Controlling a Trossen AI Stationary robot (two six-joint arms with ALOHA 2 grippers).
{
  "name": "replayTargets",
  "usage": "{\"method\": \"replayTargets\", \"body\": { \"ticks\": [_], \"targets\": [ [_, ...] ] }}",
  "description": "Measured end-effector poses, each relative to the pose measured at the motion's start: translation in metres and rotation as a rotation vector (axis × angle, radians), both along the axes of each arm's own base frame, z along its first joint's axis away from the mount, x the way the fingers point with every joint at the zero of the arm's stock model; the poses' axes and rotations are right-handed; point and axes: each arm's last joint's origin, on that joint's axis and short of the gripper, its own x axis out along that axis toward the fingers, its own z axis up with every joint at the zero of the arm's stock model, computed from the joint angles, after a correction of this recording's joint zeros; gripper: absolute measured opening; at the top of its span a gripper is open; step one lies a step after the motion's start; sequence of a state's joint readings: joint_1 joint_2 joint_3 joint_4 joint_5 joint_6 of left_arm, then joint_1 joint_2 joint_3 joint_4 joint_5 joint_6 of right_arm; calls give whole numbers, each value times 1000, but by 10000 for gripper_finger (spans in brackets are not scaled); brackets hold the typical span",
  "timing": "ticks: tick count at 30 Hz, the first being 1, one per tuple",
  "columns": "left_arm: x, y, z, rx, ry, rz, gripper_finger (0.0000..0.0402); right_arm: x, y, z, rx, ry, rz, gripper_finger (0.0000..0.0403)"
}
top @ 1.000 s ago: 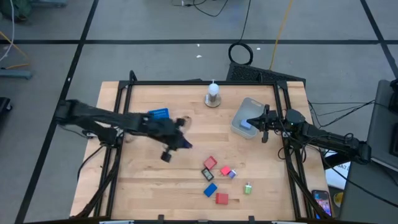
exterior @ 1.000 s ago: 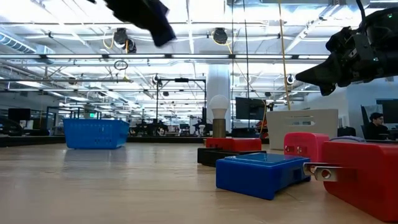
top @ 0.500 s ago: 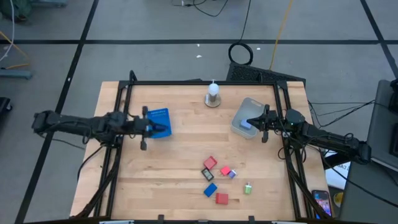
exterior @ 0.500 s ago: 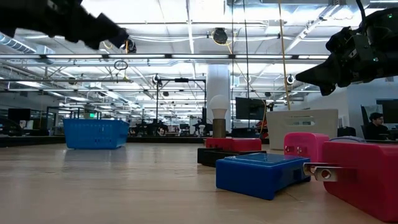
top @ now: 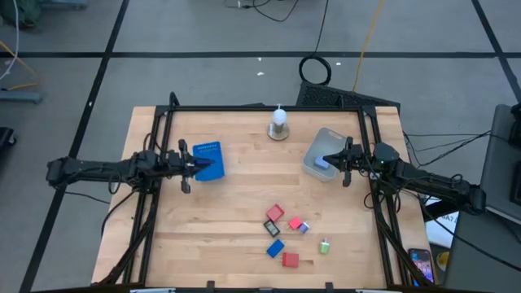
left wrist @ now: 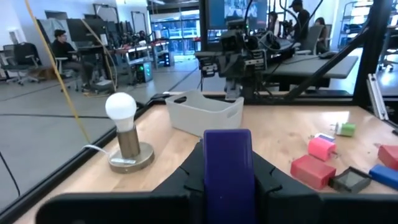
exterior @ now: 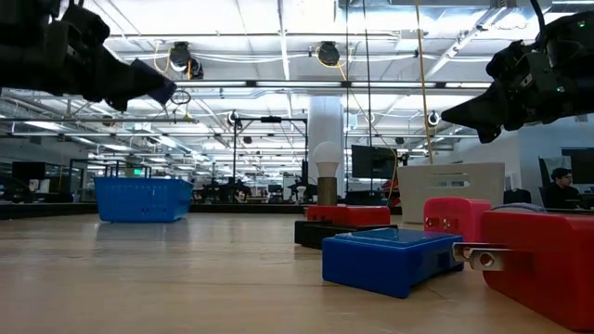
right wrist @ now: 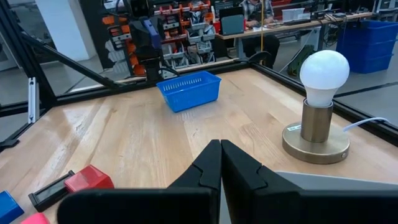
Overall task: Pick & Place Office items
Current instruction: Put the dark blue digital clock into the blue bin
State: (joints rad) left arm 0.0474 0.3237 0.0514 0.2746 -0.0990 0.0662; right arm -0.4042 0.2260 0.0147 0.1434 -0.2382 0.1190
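Left gripper [top: 198,166] clamping a dark blue piece [left wrist: 228,167] above the blue basket [top: 208,160].
Right gripper [top: 326,159], fingers pressed together, is hovering over the grey tub [top: 316,146] at centre right.

In the high view we find the basket [top: 208,160] at centre left of the table [top: 236,220], with the left gripper [top: 198,163] over it. The lamp [top: 279,125] stands at upper centre, the tub [top: 323,155] to its right, under the right gripper [top: 329,161]. The office items [top: 286,234] lie scattered at lower centre
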Motion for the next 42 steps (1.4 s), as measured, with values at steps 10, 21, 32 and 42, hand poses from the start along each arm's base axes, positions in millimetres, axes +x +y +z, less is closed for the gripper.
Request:
{"method": "replayTargets", "body": {
  "ticks": [10, 21, 32, 42],
  "targets": [
    [-1, 3, -8, 4, -19, 7, 44, 0, 0, 0, 0, 0, 0, 0],
    [1, 6, 16, -86, -51, 73, 44, 0, 0, 1, -3, -8, 0, 0],
    [30, 22, 82, -233, 450, 363, 44, 0, 0, 1, -3, -7, 0, 0],
    [83, 47, 41, -339, 1022, 385, 44, 0, 0, 0, 2, 3, 0, 0]
  ]
}}
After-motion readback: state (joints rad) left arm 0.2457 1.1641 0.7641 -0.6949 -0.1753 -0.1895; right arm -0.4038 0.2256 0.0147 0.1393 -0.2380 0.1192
